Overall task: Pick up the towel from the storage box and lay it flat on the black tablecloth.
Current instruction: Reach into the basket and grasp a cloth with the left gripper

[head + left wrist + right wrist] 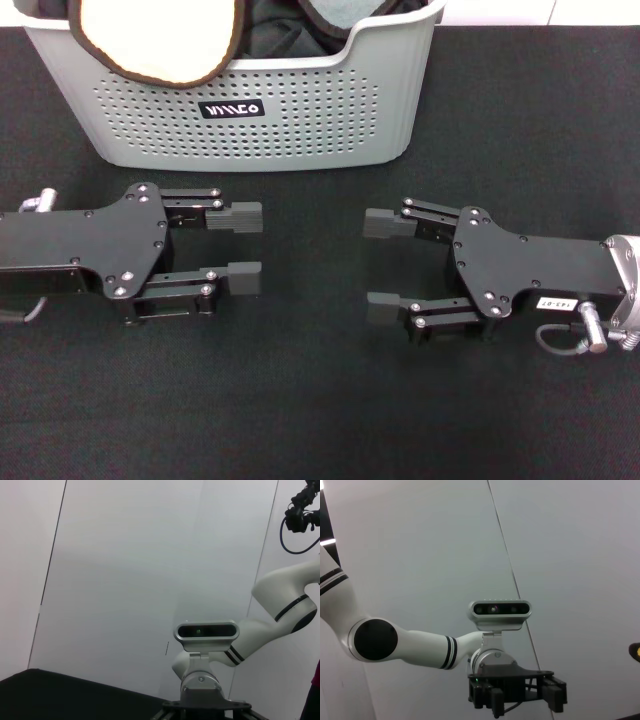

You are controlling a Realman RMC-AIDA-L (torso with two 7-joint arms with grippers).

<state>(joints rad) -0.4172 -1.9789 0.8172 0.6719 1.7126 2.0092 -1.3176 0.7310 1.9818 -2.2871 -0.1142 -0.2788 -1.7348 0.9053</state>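
The left gripper (247,249) and the right gripper (381,262) lie low over the cloth in the head view, facing each other with a bare gap between them, and the right is spread wide, the left only part open, and both hold nothing. Each shows two dark fingers set apart, one nearer the basket and one nearer the robot.

Under them the black tablecloth (300,400) fills nearly the whole head view, plain and matte, running out past both sides of the frame. At its far edge stands the storage box (300,120), light grey with rows of small round holes and a black label (231,109) lettered in white on the wall facing the robot. The towel (160,40) is in the box, at the robot's left end, with its cream-yellow face showing and its dark sewn border hanging over the rim. Beside it inside the box sits bunched dark fabric (280,25).

The wrist views show none of this except a corner of the tablecloth (60,695). The left wrist view looks across at the right arm (280,610), white with black bands, with its wrist camera (206,630) facing back against a pale wall. The right wrist view shows the left arm (405,645) likewise, its camera (501,609) above the left gripper (522,692), seen end-on, with its fingers apart.
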